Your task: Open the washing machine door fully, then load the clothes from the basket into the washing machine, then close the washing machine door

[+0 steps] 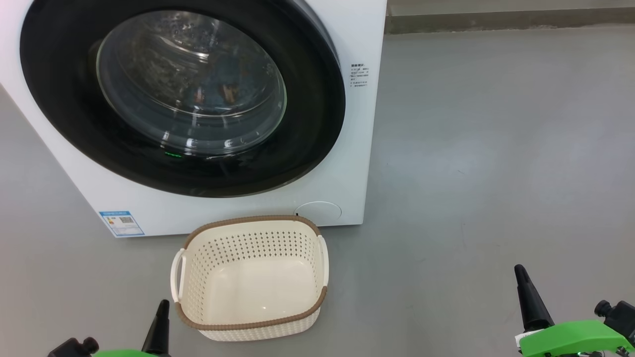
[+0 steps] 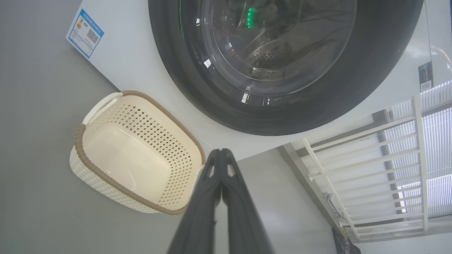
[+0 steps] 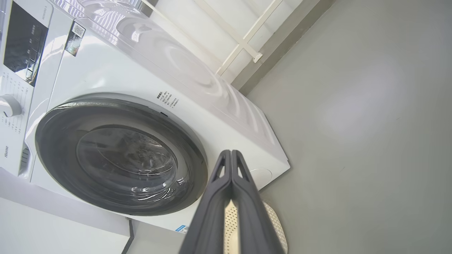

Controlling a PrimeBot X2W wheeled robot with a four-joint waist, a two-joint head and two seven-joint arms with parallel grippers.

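While washing machine door (image 1: 307, 99) sits closed, basket (image 1: 258, 243) stands near it — left pincer (image 2: 221, 152), right pincer (image 3: 231, 153) both pinched tight

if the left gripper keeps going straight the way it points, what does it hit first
Likely the white front of the washing machine, just below the door; the left gripper would pass close by the basket, depth unclear.

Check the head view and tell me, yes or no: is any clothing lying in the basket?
No, the basket shows its bare cream bottom and perforated walls with no garment inside.
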